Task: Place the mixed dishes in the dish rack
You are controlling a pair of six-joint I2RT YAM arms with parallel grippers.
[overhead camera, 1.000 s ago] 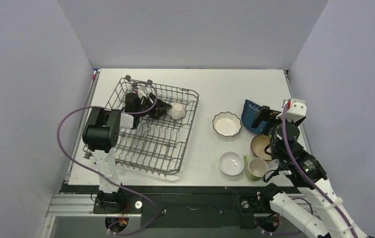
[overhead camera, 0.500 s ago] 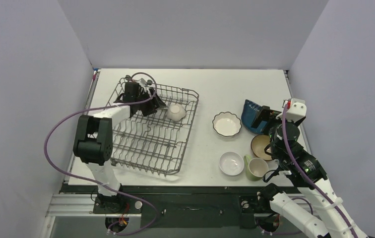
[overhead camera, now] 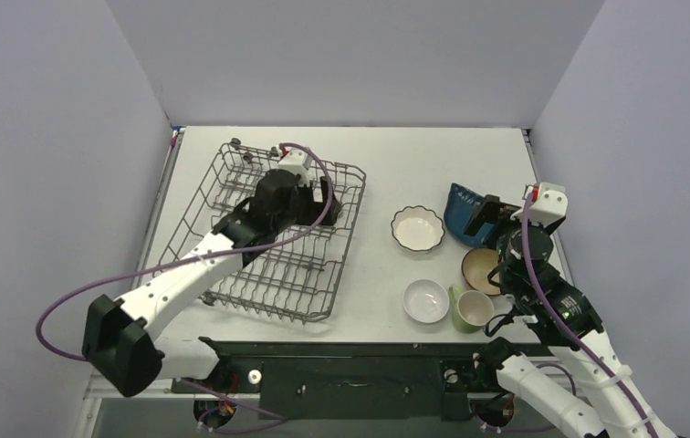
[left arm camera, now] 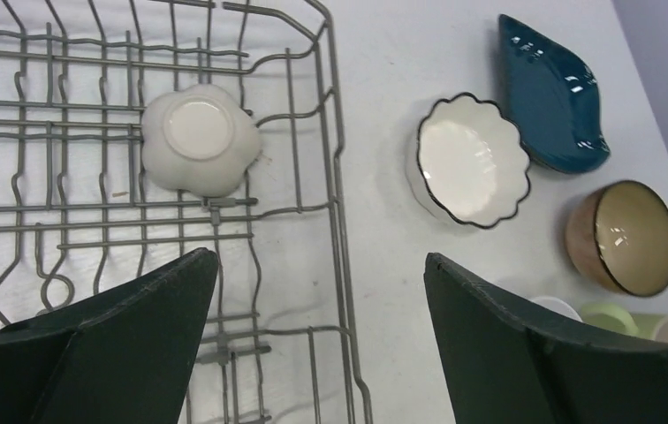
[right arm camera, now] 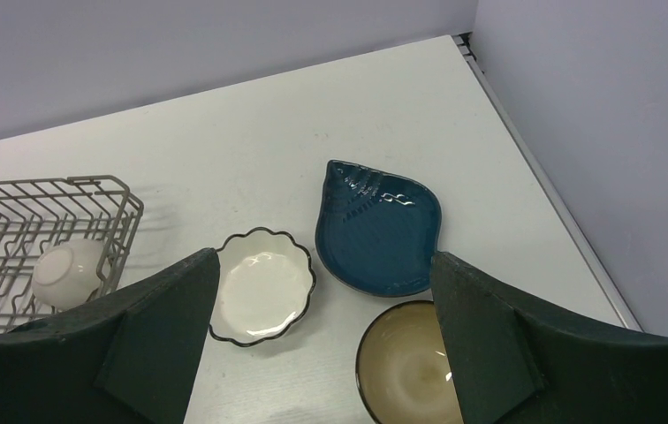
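The grey wire dish rack (overhead camera: 259,265) lies at left. The tiny flower-shaped dish (left arm camera: 200,141) rests upside down in it near its right rim (left arm camera: 335,177); my left arm hides it from the top view. My left gripper (overhead camera: 321,203) (left arm camera: 320,258) hovers open and empty over that rim. On the table stand the white scalloped bowl (overhead camera: 417,228) (left arm camera: 470,159), dark blue dish (overhead camera: 460,214) (right arm camera: 379,230), brown bowl (overhead camera: 480,270) (right arm camera: 406,367), plain white bowl (overhead camera: 426,300) and green mug (overhead camera: 472,310). My right gripper (overhead camera: 483,214) (right arm camera: 326,257) is open and empty above the blue dish and brown bowl.
Grey walls close in the table on the left, back and right. The table's right edge (right arm camera: 542,185) runs close beside the blue dish. The rack's corner (right arm camera: 92,185) shows in the right wrist view, with the tiny dish (right arm camera: 67,272) inside.
My left arm has risen above the tiny dish, which stays in the rack. The right arm has not moved.
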